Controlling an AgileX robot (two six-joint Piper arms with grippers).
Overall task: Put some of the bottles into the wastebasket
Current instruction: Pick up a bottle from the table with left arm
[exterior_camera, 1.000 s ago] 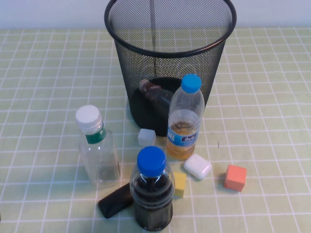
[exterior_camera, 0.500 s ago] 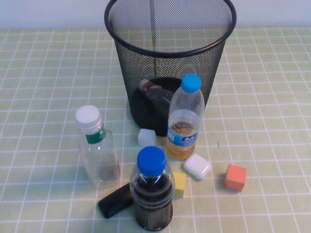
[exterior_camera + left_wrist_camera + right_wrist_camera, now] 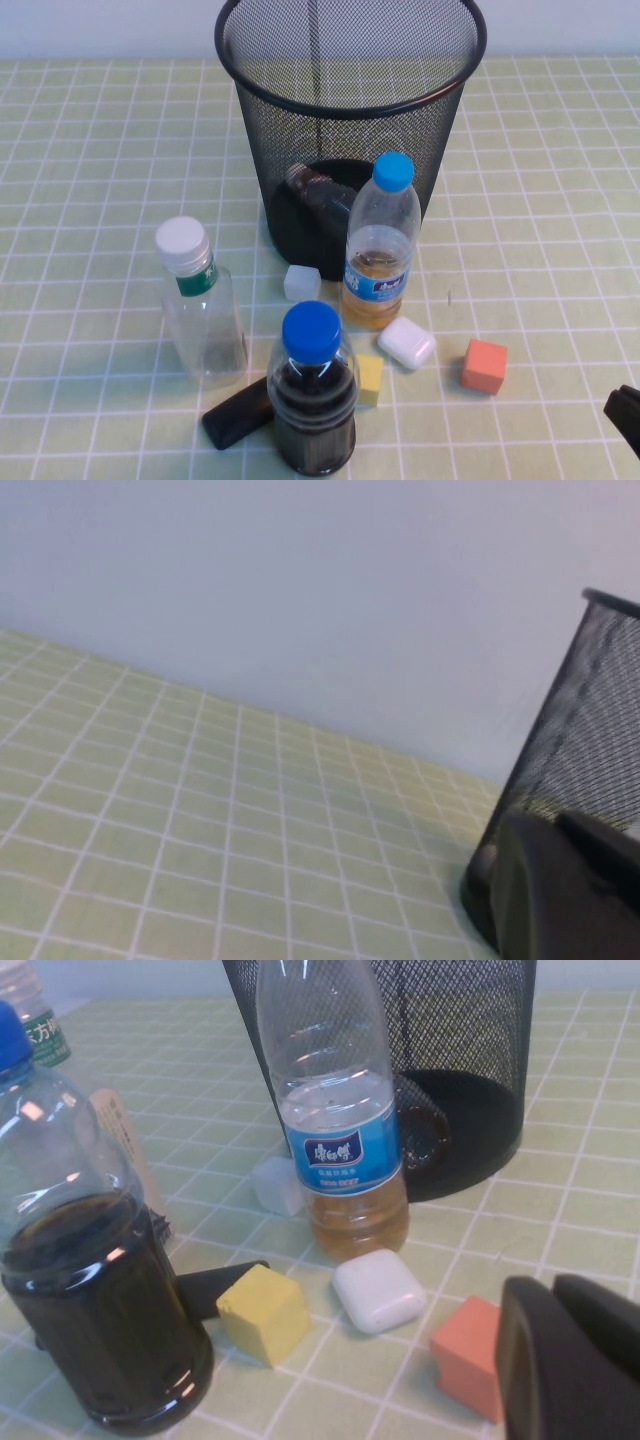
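Observation:
The black wire-mesh wastebasket (image 3: 350,110) stands at the back middle of the table. The shorter bottle with the dark brown neck band (image 3: 312,188) lies inside it, seen through the mesh. The clear bottle with the white cap and green neck label (image 3: 200,300) stands upright in front and to the left of the basket; its neck also shows in the right wrist view (image 3: 35,1022). My right gripper (image 3: 625,415) is shut and empty, low at the front right, close to the orange cube (image 3: 470,1355). My left gripper (image 3: 560,825) is shut and empty well to the left of the basket; it is outside the high view.
A tall blue-capped bottle with a blue label (image 3: 380,250) and a fat blue-capped bottle of dark liquid (image 3: 315,400) stand in front of the basket. Around them lie a white cube (image 3: 301,282), a yellow cube (image 3: 370,378), a white case (image 3: 405,342) and a black block (image 3: 238,412).
The tip of my right gripper has come into the high view at the front right corner. The bottles and the basket have not moved.

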